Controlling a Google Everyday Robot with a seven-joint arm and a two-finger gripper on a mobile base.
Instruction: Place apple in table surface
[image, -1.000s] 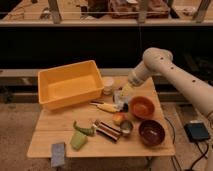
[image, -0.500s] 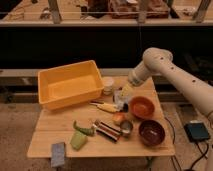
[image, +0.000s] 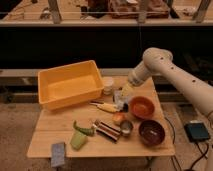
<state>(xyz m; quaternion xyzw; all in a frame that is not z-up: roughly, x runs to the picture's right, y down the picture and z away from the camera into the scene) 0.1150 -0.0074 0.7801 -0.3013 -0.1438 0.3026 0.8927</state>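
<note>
Bench (image: 55, 131), a light tan plank top, carried most of the items in the camera view. White robot arm (image: 170, 75) reached in from the right-hand side and angled down toward the middle of the bench. Yellow bin (image: 47, 97) occupied the rear left area. 2 bowls stood on the right: orange bowl (image: 141, 107) and, nearer the front edge, dark bowl (image: 151, 132).

Gripper (image: 122, 96) sat well above the bench, just beside the orange bowl and near the white cup (image: 107, 85). Its state could not be told from this view. No object was seen in its grasp.

Apple (image: 118, 118) lay on the bench, in front of the gripper and apart from it, between the orange bowl and the small metal cup (image: 126, 127), close to both.

Step assessment: the apple appeared to rest on the bench already, so the placement itself looked complete or nearly so.

Next move requirement: a clear withdrawal of the gripper, upward and back. The path needed to avoid the orange bowl rim and the white cup. Any low sideways sweep risked nudging the apple, which would probably roll.
</note>
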